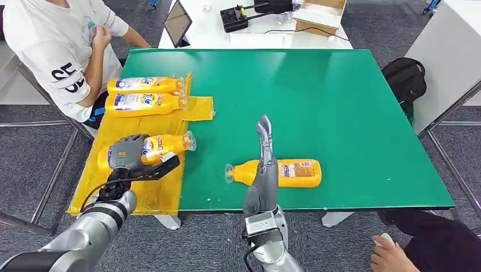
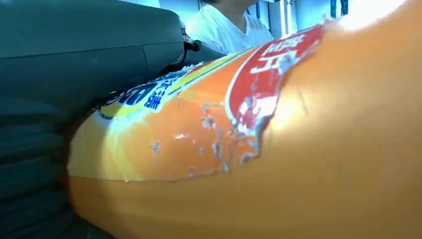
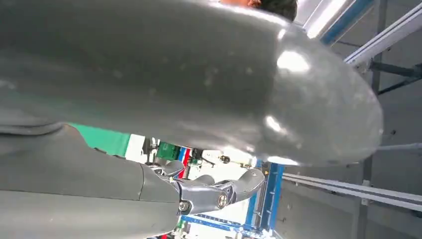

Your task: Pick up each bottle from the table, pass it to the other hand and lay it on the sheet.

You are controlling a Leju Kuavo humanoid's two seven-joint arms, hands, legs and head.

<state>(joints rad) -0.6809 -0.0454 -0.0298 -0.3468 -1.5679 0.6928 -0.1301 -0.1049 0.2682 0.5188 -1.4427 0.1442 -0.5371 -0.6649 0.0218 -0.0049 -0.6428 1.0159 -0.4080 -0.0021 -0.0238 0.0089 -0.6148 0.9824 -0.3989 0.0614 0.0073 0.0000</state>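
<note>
My left hand (image 1: 127, 154) grips a yellow bottle (image 1: 167, 144) lying sideways low over the yellow sheet (image 1: 142, 195), cap toward the green table (image 1: 317, 102). In the left wrist view the bottle's orange label (image 2: 278, 149) lies against my left hand (image 2: 74, 59). Two more yellow bottles (image 1: 144, 85) (image 1: 144, 103) lie side by side at the sheet's far end. Another yellow bottle (image 1: 295, 173) lies on the table near the front edge. My right hand (image 1: 262, 164) is open, fingers straight, held up in front of that bottle's neck. The right wrist view shows the right hand (image 3: 174, 74) with nothing in it.
A person in a white shirt (image 1: 57, 45) sits at the table's far left corner. A white table behind carries a tablet (image 1: 177, 22), a black device (image 1: 235, 17) and a cardboard box (image 1: 320, 14). A black backpack (image 1: 405, 79) stands at right; another person's hand (image 1: 391, 255) is at bottom right.
</note>
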